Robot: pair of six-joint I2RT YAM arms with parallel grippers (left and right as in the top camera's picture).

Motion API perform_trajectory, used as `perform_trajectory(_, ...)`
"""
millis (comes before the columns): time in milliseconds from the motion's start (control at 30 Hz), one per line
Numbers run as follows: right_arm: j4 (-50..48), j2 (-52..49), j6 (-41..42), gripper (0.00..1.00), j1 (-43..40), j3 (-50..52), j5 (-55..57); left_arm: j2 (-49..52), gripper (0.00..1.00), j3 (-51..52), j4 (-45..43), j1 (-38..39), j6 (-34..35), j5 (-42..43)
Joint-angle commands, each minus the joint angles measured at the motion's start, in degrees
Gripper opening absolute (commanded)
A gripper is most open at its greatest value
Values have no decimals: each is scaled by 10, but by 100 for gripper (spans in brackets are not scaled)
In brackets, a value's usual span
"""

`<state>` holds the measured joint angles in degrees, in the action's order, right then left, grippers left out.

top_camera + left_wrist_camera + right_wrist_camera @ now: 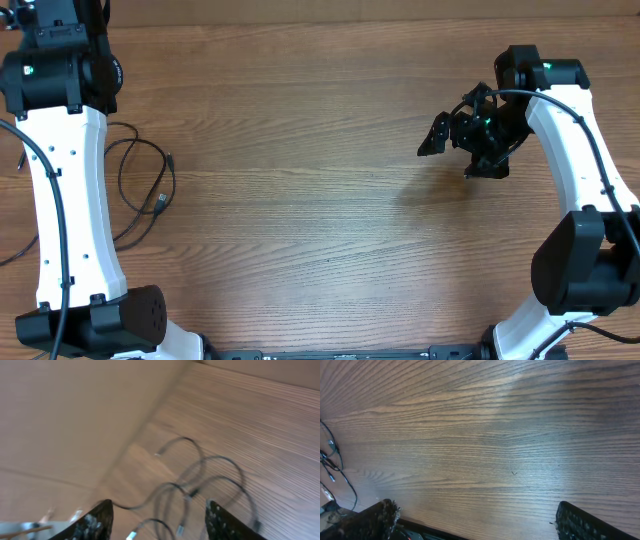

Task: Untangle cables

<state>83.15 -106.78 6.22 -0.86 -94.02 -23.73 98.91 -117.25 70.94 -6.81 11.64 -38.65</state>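
Note:
The cables [161,201] lie as loose black loops on the wooden table, just right of the left arm. In the blurred left wrist view the cables [186,438] spread below my left gripper [159,521], whose jaws stand wide apart above them. Two silver plug tips [131,535] show between the fingers, and nothing is gripped. My right gripper [460,152] hovers over bare wood at the far right, open and empty. In the right wrist view the right gripper [480,520] frames only table, with the cables [331,457] far off at the left edge.
The white left arm [70,200] runs along the left side, with thicker black wires [15,255] trailing from it. The table's edge [135,435] lies close to the cables, a beige surface beyond it. The right arm [585,150] curves along the right side.

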Motion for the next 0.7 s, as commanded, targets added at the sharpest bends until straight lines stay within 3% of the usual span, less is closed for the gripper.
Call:
perform_trajectory(0,-4,12,-3,100,1,-1,1,2,67,-2,9,-3,3,173)
perform_trajectory(233,-10,12,-3,100,1,-1,1,5,71,-1,31,-3,-32,488)
perform_trajectory(333,-24,12,3,100,1,-1,0,11,74,-1,34,-1,-48,582)
perform_trajectory(567,-103,12,31,100,13,-1,-1,41,79,-1,51,57,-117,616)
perform_trajectory(667,-144,12,31,100,33,-1,66,68,89,-1,73,92,-119,574)
